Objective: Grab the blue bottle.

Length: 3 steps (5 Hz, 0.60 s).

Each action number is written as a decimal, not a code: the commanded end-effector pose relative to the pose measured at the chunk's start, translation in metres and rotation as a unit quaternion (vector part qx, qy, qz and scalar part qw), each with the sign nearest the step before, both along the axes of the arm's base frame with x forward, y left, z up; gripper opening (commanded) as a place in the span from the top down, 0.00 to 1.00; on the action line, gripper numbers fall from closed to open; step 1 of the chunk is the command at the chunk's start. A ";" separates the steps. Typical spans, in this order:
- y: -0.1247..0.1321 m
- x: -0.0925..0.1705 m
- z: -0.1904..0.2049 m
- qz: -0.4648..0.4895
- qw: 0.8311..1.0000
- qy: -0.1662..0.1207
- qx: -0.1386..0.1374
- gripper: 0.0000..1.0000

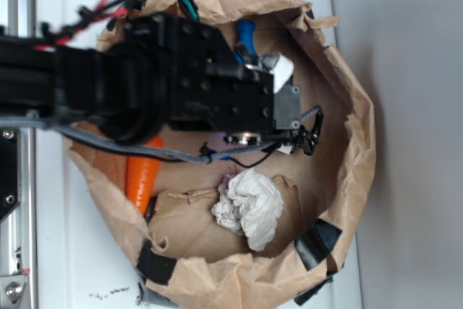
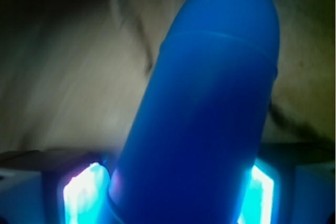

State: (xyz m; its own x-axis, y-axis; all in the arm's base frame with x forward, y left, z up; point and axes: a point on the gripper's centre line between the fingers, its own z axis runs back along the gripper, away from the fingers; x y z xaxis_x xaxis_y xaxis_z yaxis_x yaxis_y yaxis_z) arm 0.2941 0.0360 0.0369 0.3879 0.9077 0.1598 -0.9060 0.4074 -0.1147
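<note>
**Pincer at bottle, inside paper bag**

White surface [image 1: 65, 251] carries a wide brown paper bag [image 1: 358, 142], rolled open and patched with black tape [image 1: 316, 244]. My arm reaches over the bag. My pincer [image 2: 173, 192] sits closed on the bottle [image 2: 205, 108]: in the wrist view the blue body fills the gap, both fingers [image 2: 81, 192] pressed to its sides. From outside, only the bottle's blue neck shows past my wrist. A carrot [image 1: 142, 177] lies near the bag's left wall; a crumpled white cloth [image 1: 249, 206] lies apart from it, lower down.

The black arm reaches in from the left, its hand [image 2: 181, 192] clamped with both fingers [image 2: 84, 195] pressing inward.
</note>
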 end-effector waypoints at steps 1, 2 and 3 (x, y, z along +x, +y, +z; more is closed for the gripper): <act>0.020 -0.030 0.080 -0.051 0.994 -0.045 -0.089 1.00; 0.008 -0.040 0.116 -0.105 0.989 -0.021 -0.099 1.00; -0.015 -0.048 0.141 -0.173 0.980 -0.011 -0.097 1.00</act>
